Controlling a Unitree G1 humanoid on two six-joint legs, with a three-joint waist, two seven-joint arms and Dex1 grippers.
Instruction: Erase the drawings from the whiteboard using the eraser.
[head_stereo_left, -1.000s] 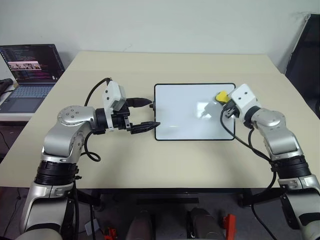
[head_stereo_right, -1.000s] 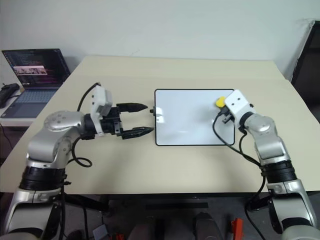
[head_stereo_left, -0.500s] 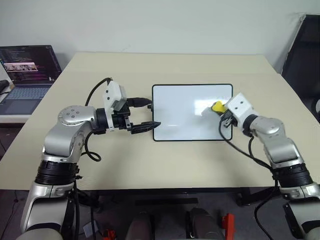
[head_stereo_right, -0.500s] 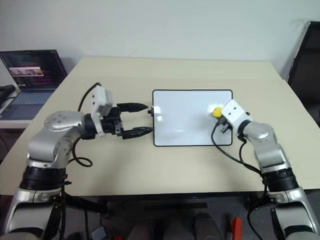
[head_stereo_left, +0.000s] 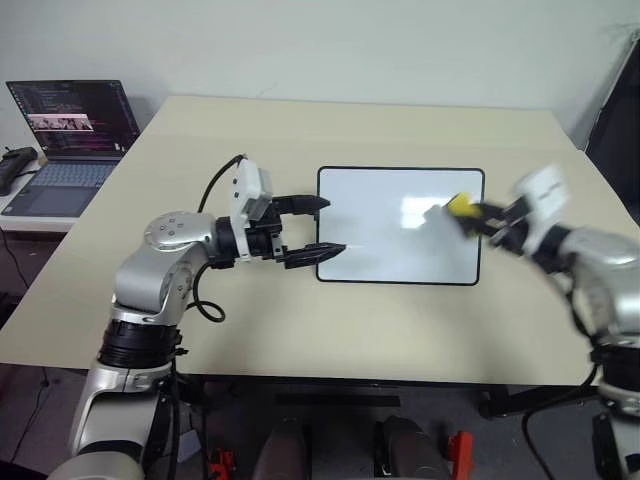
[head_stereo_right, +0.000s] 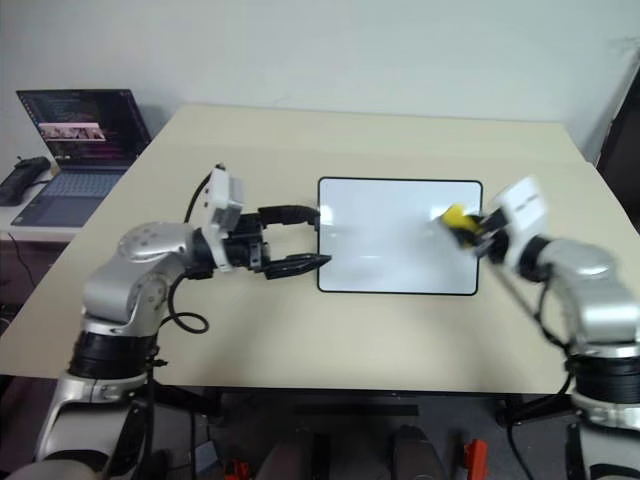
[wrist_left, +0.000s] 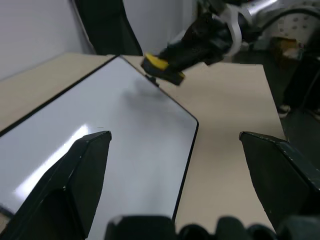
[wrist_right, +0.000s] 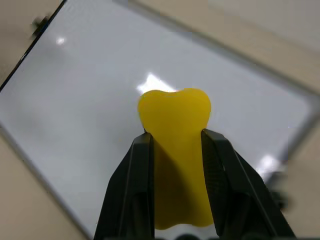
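Here the eraser (wrist_right: 174, 150), pinched in the right gripper (wrist_right: 175, 142), has been lifted off the whiteboard (head_stereo_left: 390, 240) near its right edge; no drawings are discernible. The left gripper (head_stereo_left: 325, 226) is held wide at the left edge.

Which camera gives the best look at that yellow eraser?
The right wrist view: the eraser sits close up, pinched between the right end effector's black fingers. The two head views and the left wrist view show it small, above the whiteboard's right side.

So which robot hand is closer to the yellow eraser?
The right. The right gripper has its jaws squeezed on the eraser over the whiteboard's right end. The left gripper sits open at the board's left edge.
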